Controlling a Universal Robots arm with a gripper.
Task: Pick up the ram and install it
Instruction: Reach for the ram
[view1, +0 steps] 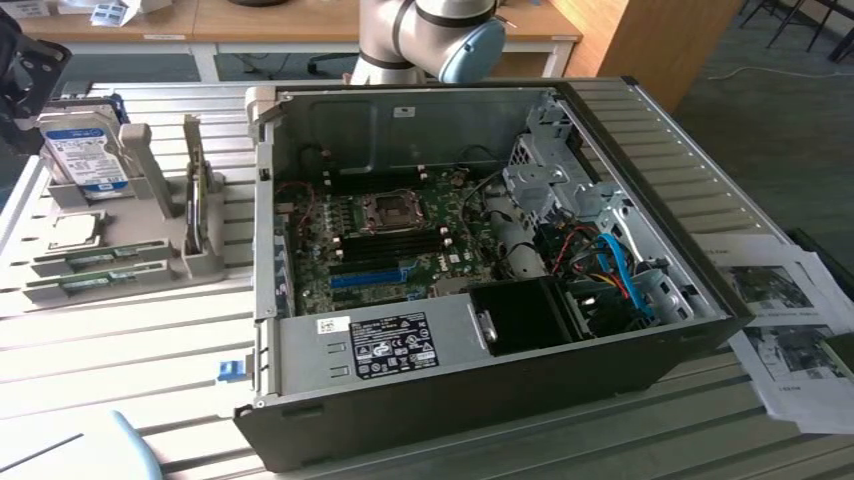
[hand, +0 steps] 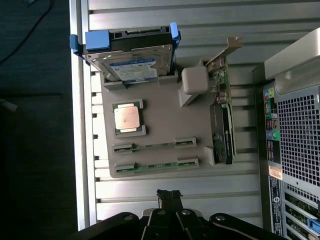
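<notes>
Two ram sticks lie on edge in the grey parts holder (hand: 160, 127), one (hand: 153, 146) just behind the other (hand: 153, 166). In the exterior view the same green ram sticks (view1: 96, 261) (view1: 88, 285) sit at the holder's front. My gripper (hand: 169, 193) hovers high above the table, a short way off the nearer stick, shut with nothing between its fingers. The open computer case (view1: 467, 250) lies on its side with the motherboard (view1: 387, 240) exposed.
The holder also carries a hard drive (hand: 132, 62) in a blue bracket, a square silver processor (hand: 126, 118) and an expansion card (hand: 222, 125) on edge. The robot's base (view1: 427, 40) stands behind the case. Printed sheets (view1: 787, 320) lie at the exterior view's right.
</notes>
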